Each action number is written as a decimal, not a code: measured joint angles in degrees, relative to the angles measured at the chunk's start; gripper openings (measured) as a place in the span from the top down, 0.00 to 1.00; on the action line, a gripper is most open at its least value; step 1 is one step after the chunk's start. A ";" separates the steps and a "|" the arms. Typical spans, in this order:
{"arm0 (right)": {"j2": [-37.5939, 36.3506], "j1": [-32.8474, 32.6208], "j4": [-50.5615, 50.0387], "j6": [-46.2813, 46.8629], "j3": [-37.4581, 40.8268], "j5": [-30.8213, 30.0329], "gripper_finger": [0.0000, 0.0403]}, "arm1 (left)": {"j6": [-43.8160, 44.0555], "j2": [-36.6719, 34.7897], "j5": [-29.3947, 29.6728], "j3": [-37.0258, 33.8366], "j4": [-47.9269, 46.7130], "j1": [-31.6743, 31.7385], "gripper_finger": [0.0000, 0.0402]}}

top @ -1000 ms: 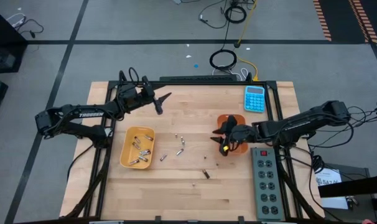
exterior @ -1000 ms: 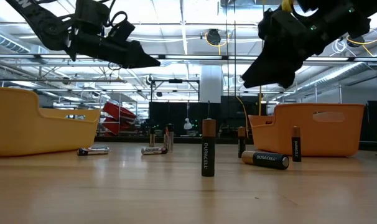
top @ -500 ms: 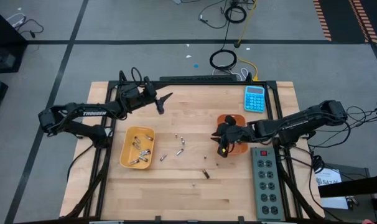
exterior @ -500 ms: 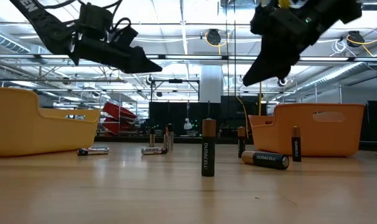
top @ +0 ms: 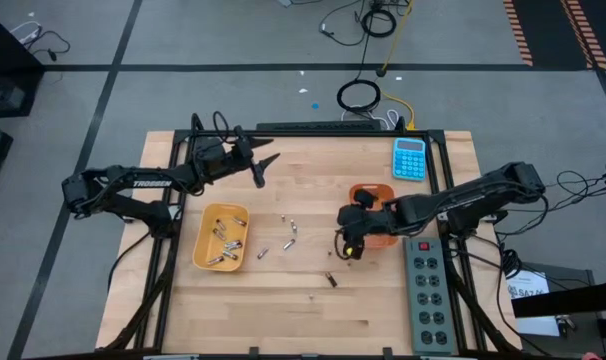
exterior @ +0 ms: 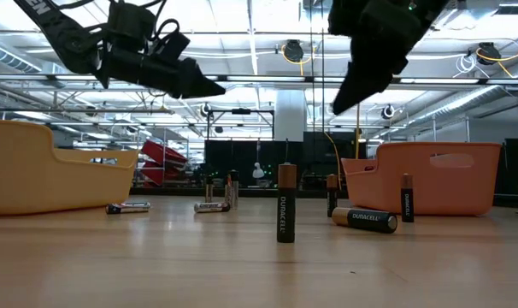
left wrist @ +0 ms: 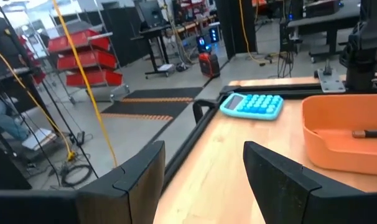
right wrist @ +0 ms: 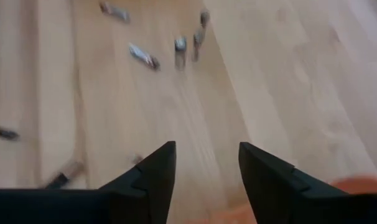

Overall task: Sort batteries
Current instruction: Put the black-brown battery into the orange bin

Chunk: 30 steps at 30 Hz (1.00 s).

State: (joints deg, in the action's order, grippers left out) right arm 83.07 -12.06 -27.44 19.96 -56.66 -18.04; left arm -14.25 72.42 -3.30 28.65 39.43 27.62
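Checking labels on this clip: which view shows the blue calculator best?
The left wrist view: the calculator sits close, keys visible. The high view shows it small by the table's far edge; the low and right wrist views miss it.

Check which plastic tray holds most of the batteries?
The yellow plastic tray near the left arm: several small silvery batteries lie inside. The orange plastic tray shows only one.
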 joint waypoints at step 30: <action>20.82 1.12 -5.35 -7.42 -11.70 16.68 0.42 | 1.97 0.00 -3.60 -0.01 -6.70 -2.27 0.43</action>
State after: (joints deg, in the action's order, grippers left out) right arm 103.88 -10.94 -32.79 12.54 -68.36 -1.37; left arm -12.28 72.42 -6.90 28.64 32.72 25.34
